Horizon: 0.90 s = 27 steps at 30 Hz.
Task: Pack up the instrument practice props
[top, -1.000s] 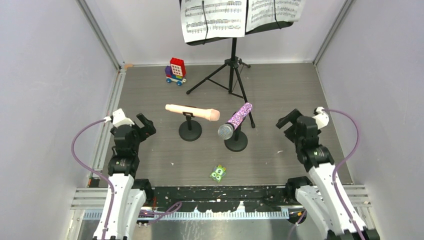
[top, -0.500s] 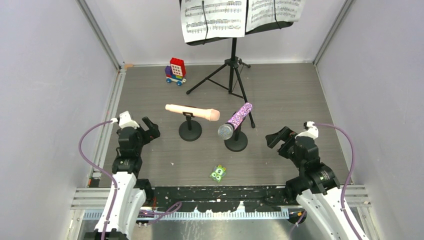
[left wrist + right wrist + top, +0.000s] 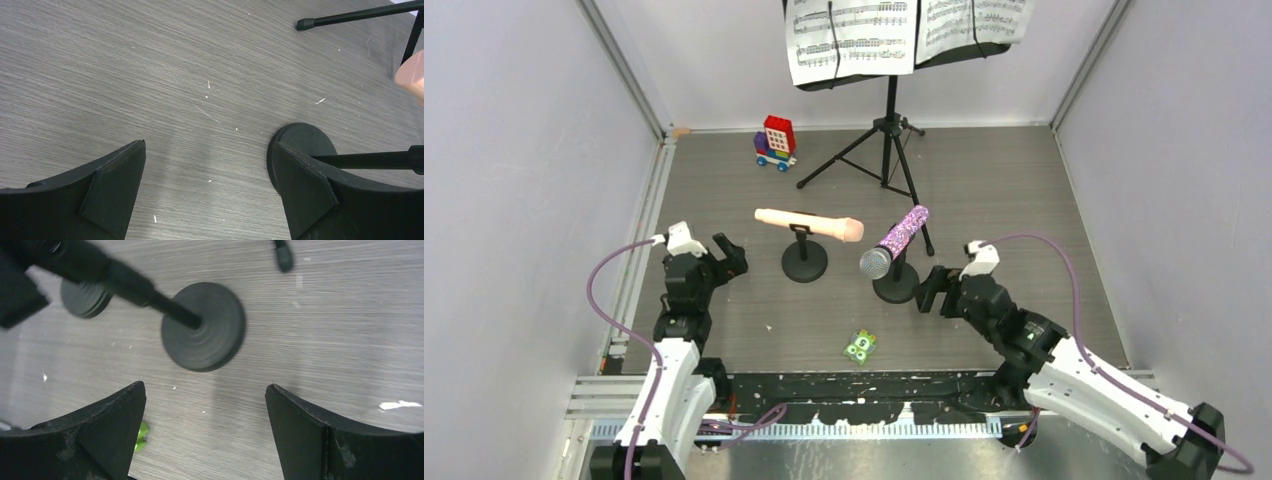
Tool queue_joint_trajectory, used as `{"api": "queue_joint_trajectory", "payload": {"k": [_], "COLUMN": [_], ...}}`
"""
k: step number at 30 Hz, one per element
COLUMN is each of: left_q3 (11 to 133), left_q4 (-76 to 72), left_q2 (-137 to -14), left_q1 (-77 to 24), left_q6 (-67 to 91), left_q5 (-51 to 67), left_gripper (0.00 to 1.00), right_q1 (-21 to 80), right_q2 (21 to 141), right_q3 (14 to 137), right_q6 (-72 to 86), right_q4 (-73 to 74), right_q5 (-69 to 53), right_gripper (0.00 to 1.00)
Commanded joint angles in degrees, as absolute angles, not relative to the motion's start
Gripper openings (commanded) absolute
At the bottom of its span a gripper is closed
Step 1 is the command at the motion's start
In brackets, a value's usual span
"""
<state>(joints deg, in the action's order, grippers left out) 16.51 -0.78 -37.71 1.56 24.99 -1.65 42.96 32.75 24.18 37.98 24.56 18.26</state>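
Observation:
The black music desk [image 3: 894,62] with white sheet-music pages [image 3: 854,35] stands on tripod legs [image 3: 889,150] at the back. The pink microphone [image 3: 809,224] lies across a round-based mount [image 3: 805,264]; the purple-glitter microphone [image 3: 896,240] rests tilted on the other mount [image 3: 896,287]. My left gripper [image 3: 724,258] is open and empty, left of the pink microphone's mount, whose base shows in the left wrist view [image 3: 305,145]. My right gripper [image 3: 932,290] is open and empty, just right of the purple microphone's mount, whose base shows in the right wrist view [image 3: 205,335].
A red-blue toy brick vehicle [image 3: 775,142] sits at the back left. A small green square piece [image 3: 860,346] lies near the front edge, and part of it shows in the right wrist view [image 3: 142,432]. Grey walls close in both sides. A tripod foot [image 3: 284,257] is near the purple microphone's mount.
My right arm has swung left and lower, bringing its gripper up to the purple microphone's mount. My left gripper has edged right toward the pink microphone's mount.

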Motion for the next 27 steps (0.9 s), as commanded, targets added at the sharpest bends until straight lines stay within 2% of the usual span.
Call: {"api": "queue_joint_trajectory", "payload": {"k": [1,5,8,12,17,23,27], "left_q3": [16.4,16.3,16.2,16.0,16.2,16.2,16.6], "left_q4": [-5.3,-5.4,-4.9,-5.4,-5.5,-6.4,-7.2], "left_q2": [-37.7,-37.9,-38.0,-38.0,-38.7,-39.7,-41.3], "left_q1": [1.4,1.4,1.5,1.5,1.4,1.5,1.4], "left_q6": [24.0,24.0,24.1,24.3,24.3,24.3,24.3], "left_q5": [-1.8,-1.9,-1.5,-1.1,-0.5,-0.2,-0.2], "left_gripper": [1.00,1.00,1.00,1.00,1.00,1.00,1.00], "right_q1": [52.7,57.6,57.6,57.6,57.7,57.7,57.6], "right_q2": [31.2,29.2,31.5,38.5,48.5,59.5,65.6], "right_q3": [18.2,10.3,8.7,9.0,8.0,9.1,10.1], "right_q6": [32.0,25.9,23.1,20.6,18.0,15.6,15.7], "right_q4": [5.3,-14.1,-19.2,-24.9,-36.8,-47.2,-53.1], "right_q5": [26.7,28.4,29.8,30.2,30.2,30.0,31.7], "right_gripper": [0.94,0.96,0.95,0.86,0.83,0.70,0.68]}}
